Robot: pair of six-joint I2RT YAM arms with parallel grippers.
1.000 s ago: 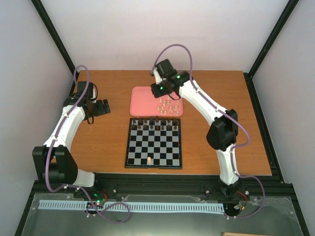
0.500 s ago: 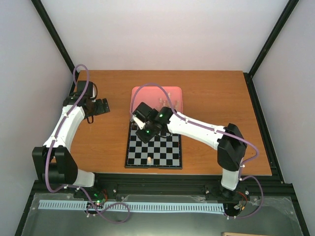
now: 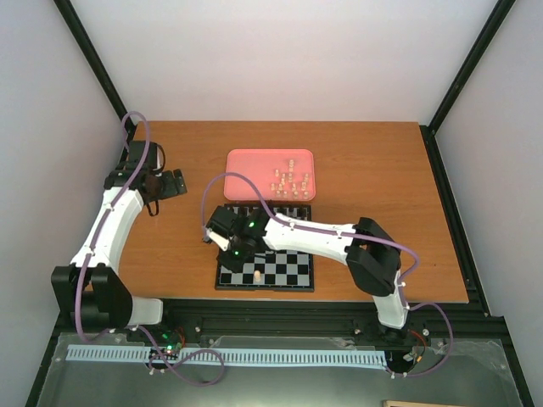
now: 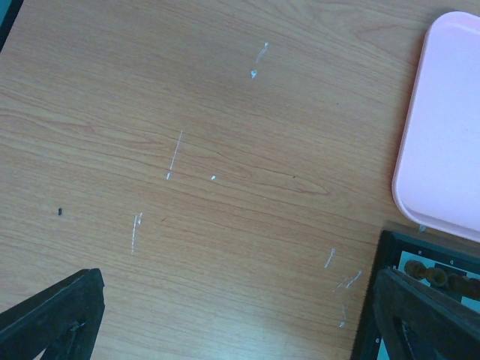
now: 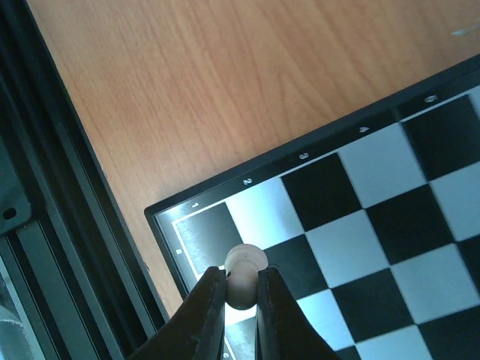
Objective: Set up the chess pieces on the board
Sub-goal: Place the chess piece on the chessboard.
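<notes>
Your right claw [image 5: 241, 289] pinched the cream pawn [image 5: 244, 264] under its head, over the chessboard [image 5: 375, 187] corner; it seemed light, slippery.

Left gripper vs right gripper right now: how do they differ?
The right gripper is shut on a small cream-white chess piece; the left gripper is open and empty. The right hangs over a corner of the black-and-white checkered board; the left over wooden table beside the pink tray. Both have dark fingers.
</notes>
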